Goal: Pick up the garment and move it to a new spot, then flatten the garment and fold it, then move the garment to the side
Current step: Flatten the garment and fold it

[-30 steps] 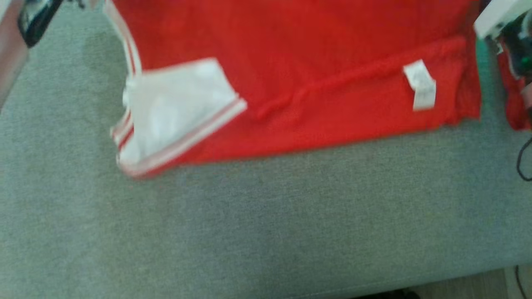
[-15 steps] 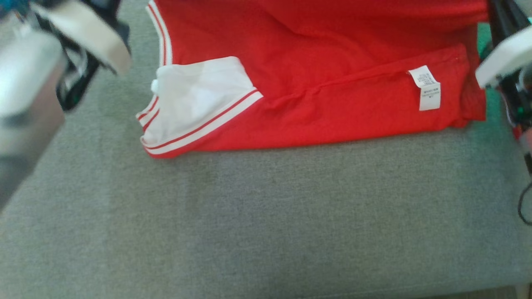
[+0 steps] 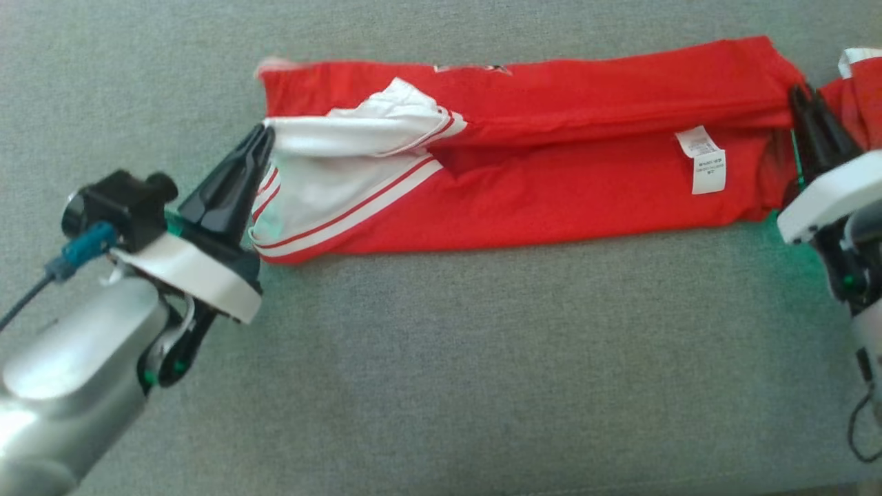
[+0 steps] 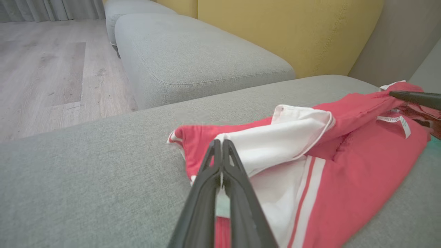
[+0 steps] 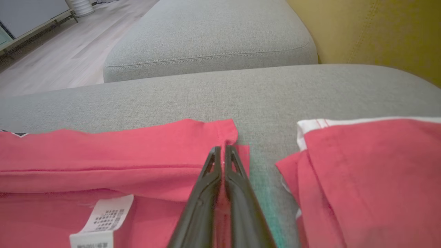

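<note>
Red garment (image 3: 551,186) lies folded in long strip across grey cushion (image 3: 441,358). At strip's left end, left gripper (image 3: 262,134) has fingers pinched together on white sleeve (image 3: 331,172) edge. At right end, right gripper (image 3: 803,96) is clamped on red hem. White label (image 3: 710,172) near right end. Second red cloth (image 3: 854,89) lies just beyond right gripper.

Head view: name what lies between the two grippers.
In the head view, the folded red garment spans from left gripper to right gripper, its white care label near the right end.
</note>
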Motion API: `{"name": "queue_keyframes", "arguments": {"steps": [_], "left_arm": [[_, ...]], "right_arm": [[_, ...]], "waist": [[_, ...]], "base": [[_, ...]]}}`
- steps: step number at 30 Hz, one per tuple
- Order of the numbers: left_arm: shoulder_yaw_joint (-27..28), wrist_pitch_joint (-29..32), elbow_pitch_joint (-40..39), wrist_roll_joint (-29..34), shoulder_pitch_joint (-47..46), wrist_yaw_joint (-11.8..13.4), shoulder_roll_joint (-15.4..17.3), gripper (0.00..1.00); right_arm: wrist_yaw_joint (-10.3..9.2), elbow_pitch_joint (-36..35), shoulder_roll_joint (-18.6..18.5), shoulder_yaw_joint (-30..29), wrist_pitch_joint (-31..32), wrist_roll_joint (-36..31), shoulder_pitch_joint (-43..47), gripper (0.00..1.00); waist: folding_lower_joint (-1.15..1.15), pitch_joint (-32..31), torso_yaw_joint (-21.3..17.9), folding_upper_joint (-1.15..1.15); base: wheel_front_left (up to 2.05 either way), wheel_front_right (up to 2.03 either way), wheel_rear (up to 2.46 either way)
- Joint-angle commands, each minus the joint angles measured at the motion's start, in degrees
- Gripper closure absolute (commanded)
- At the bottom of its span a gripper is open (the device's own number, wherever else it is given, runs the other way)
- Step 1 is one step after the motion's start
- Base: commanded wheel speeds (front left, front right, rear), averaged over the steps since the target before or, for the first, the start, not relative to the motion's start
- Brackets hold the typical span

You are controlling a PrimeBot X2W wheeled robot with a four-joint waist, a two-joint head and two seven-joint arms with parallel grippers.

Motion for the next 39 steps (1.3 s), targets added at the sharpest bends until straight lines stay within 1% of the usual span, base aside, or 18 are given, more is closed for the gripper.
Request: {"name": "queue_keyframes", "arguments": {"steps": [1, 2, 3, 4, 5, 6, 7, 10, 15, 17, 20, 23, 24, 26, 27, 30, 34, 39], "left_arm": [[3.92, -0.36, -2.27, 0.17, -0.45, 0.94, 3.09, 1.00], [4.40, -0.36, -3.17, 0.07, 0.86, 1.38, 3.09, 1.00], [5.00, -0.36, -3.82, -0.10, 2.09, 1.83, 2.98, 1.00], [5.53, -0.36, -4.22, -0.24, 3.25, 2.14, 2.75, 1.00], [5.89, -0.36, -4.38, -0.21, 4.30, 2.35, 2.49, 0.83], [6.21, -0.36, -4.30, 0.05, 5.17, 2.74, 2.18, 0.36], [6.63, -0.36, -4.16, 0.54, 5.89, 3.21, 1.74, 0.00], [9.93, -0.37, -4.84, 2.78, 8.44, 4.88, -0.44, 0.00], [18.84, -0.37, -8.83, 13.31, 16.91, 10.64, -5.24, 0.00], [22.07, -0.37, -10.57, 17.67, 21.30, 13.12, -7.48, 0.00], [25.67, -0.37, -12.42, 23.23, 27.53, 15.98, -11.08, 0.00], [28.06, -0.37, -13.53, 27.64, 32.56, 17.63, -14.61, 0.00], [29.22, -0.37, -14.17, 29.97, 35.49, 18.38, -16.77, 0.00], [29.77, -0.37, -14.79, 31.97, 37.93, 18.51, -18.56, 0.00], [29.77, -0.37, -14.79, 31.97, 37.93, 18.51, -18.56, 0.00], [30.17, -0.37, -15.67, 34.52, 40.43, 18.24, -20.83, 0.00], [30.78, -0.37, -16.23, 36.78, 42.05, 17.03, -23.27, 0.00], [31.84, -0.37, -15.96, 38.86, 41.89, 14.91, -25.32, 0.00]], "right_arm": [[-0.05, -2.52, -0.34, -0.53, 0.13, -0.51, 1.67, 1.00], [-0.05, -3.12, 0.05, -1.12, 0.32, -0.61, 2.54, 1.00], [-0.05, -3.67, 0.45, -1.68, 0.54, -0.74, 3.35, 0.87], [-0.05, -4.12, 0.85, -2.42, 0.62, -0.98, 4.08, 0.15], [-0.05, -4.50, 1.30, -3.43, 0.35, -1.37, 4.70, 0.00], [-0.05, -4.92, 1.82, -4.41, 0.00, -1.77, 5.37, 0.00], [-0.05, -5.38, 2.44, -5.41, -0.33, -2.13, 6.15, 0.00], [-0.05, -7.51, 4.68, -8.36, -1.53, -3.31, 9.23, 0.00], [-0.05, -11.67, 10.44, -12.50, -3.54, -6.00, 15.87, 0.00], [-0.05, -13.07, 13.06, -13.48, -3.66, -6.94, 18.46, 0.00], [-0.05, -14.15, 16.22, -14.96, -3.67, -8.16, 21.74, 0.00], [-0.05, -14.34, 18.19, -16.28, -3.70, -9.27, 24.22, 0.00], [-0.05, -14.49, 19.07, -16.97, -3.51, -9.74, 25.45, 0.00], [-0.05, -14.68, 19.64, -17.92, -3.31, -10.14, 26.20, 0.00], [-0.05, -14.68, 19.64, -17.92, -3.31, -10.14, 26.20, 0.00], [-0.05, -15.02, 20.19, -19.88, -2.93, -10.68, 26.07, 0.00], [-0.05, -14.84, 20.55, -23.65, -1.88, -11.78, 23.60, 0.00], [-0.05, -12.93, 20.62, -28.50, 1.13, -14.37, 17.52, 0.00]], "waist": [[0.01, -0.12, -0.07, 0.00], [0.01, -0.23, -0.11, 0.00], [0.01, -0.36, -0.15, 0.00], [0.01, -0.52, -0.18, 0.00], [0.01, -0.74, -0.24, 0.00], [0.01, -0.98, -0.27, 0.00], [0.01, -1.31, -0.30, 0.00], [0.01, -2.56, -0.69, 0.00], [0.01, -5.27, -2.20, 0.00], [0.01, -6.41, -2.82, 0.00], [0.01, -8.11, -3.19, 0.00], [0.01, -9.85, -2.93, 0.00], [0.01, -10.92, -2.45, 0.00], [0.01, -11.66, -1.65, 0.00], [0.01, -11.66, -1.65, 0.00], [0.01, -11.98, -0.10, 0.00], [0.01, -11.43, 2.26, 0.00], [0.01, -9.47, 4.80, 0.00]], "base": [[0.00, 0.00, 0.00], [0.00, 0.00, 0.00], [0.00, 0.00, 0.00], [0.00, 0.00, 0.00], [0.00, 0.00, 0.00], [0.00, 0.00, 0.00], [0.00, 0.00, 0.00], [0.00, 0.00, 0.00], [0.00, 0.00, 0.00], [0.00, 0.00, 0.00], [0.00, 0.00, 0.00], [0.00, 0.00, 0.00], [0.00, 0.00, 0.00], [0.00, 0.00, 0.00], [0.00, 0.00, 0.00], [0.00, 0.00, 0.00], [0.00, 0.00, 0.00], [0.00, 0.00, 0.00]]}}
